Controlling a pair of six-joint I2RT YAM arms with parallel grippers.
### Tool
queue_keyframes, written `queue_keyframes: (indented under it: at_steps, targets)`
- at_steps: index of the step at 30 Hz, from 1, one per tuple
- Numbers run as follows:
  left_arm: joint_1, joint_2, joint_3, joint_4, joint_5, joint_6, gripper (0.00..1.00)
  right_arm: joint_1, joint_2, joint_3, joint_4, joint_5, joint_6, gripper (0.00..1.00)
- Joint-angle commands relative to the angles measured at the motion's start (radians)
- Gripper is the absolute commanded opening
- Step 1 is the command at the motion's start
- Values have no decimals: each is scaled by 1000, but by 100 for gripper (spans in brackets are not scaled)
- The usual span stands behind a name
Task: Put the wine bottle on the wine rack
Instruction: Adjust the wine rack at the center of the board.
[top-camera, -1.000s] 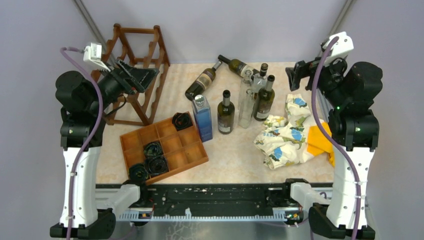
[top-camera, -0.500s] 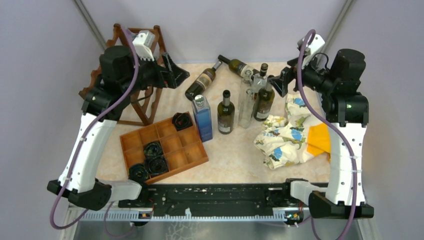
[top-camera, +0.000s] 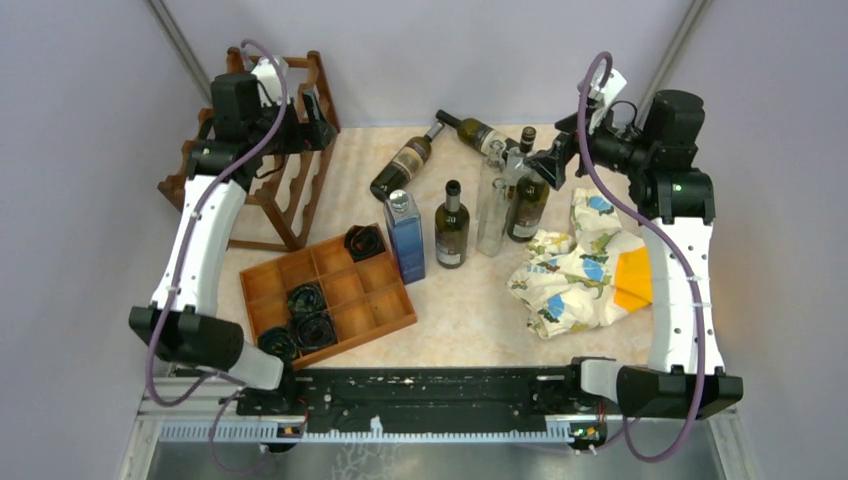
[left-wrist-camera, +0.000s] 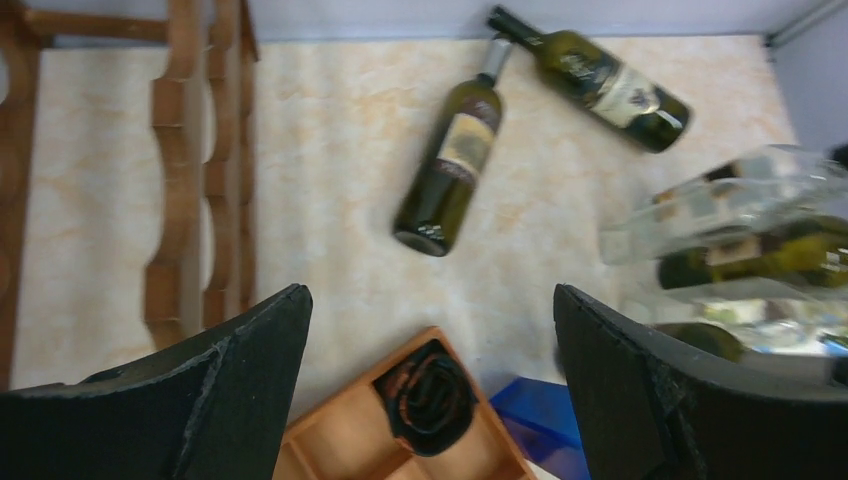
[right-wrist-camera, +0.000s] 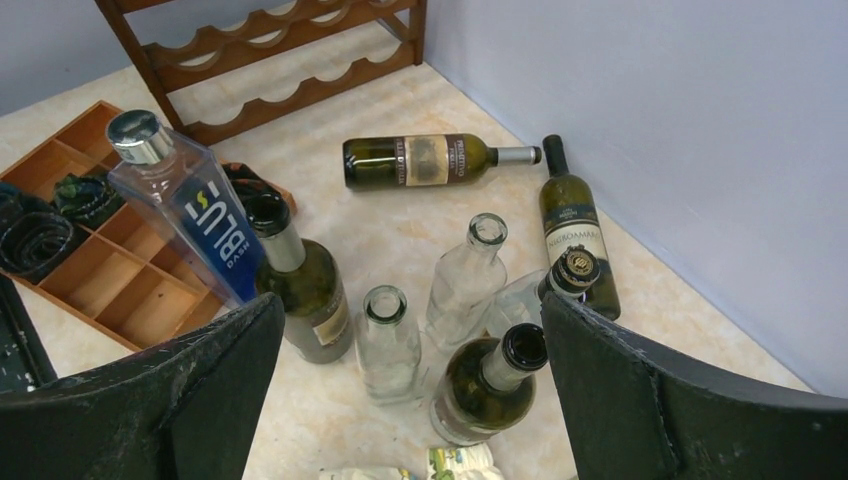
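The wine rack (top-camera: 297, 205) is seen as a dark reddish-brown wooden frame with scalloped rails, stood at the far left corner of the tabletop (top-camera: 470, 300); no bottle is seen on it. A dark green wine bottle (top-camera: 405, 162) with a tan label is laid on its side just right of the rack, and a second lying bottle (top-camera: 478, 131) is angled beside its neck. Only in the right wrist view are the lettering on the blue square bottle (right-wrist-camera: 200, 215) and the open mouths of two clear bottles (right-wrist-camera: 388, 345) made out. The dinosaur-print cloth (top-camera: 570, 275) is shown whole only from above. In the orange-brown compartment tray (top-camera: 375, 300), dark rolls (top-camera: 305, 298) are held in four compartments. The jaws of the left gripper (top-camera: 318, 128) and the right gripper (top-camera: 552, 160) are spread wide, with nothing held.
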Motion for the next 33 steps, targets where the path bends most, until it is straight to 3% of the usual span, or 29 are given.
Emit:
queue_keyframes:
  at_steps: [1,5,11,16,22,25,33]
  targets:
    - [76,91,42,22,-29,83,94,-3,21,17,62,-31,-33,98]
    - [100,199,91,75,-88,204,90,3,21,-9,85,-14,-73,98]
    - [135,376,309,72,-150,316,83,36,9,-35,120,23,-74,98]
    - [145,396,292,158,-91,353,82,67,6,-82,184,30,-47,98]
    - [162,446,257,186,65,329,67,78,38,-89,287,-4,26,98]
    - [162,470,260,168,61,335,63,79,36,-101,325,-18,52,98]
    - [163,532,302,83,-24,426,62,82,23,-190,479,-52,153,98]
